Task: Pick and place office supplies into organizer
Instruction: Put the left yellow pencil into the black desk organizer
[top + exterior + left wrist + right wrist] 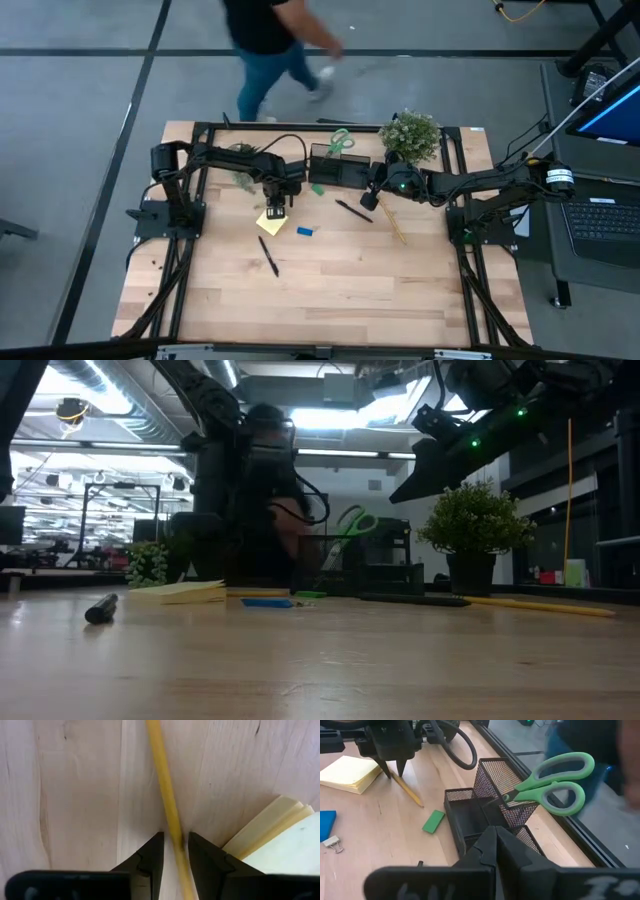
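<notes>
grey floor (90, 90), ceiling lights (340, 418), passing person (268, 40)

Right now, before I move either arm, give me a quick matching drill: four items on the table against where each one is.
Items:
1. scissors
2. pencil
3. green eraser
4. sticky-note pad

Places:
A. flat on the wood just beside the organizer's low tray
B. between the left hand's fingers
C. standing in the organizer's tall mesh section, handles up
D. on the table next to the left hand, on the side away from the organizer

Pairs: 1-C, 2-B, 3-A, 4-D
</notes>
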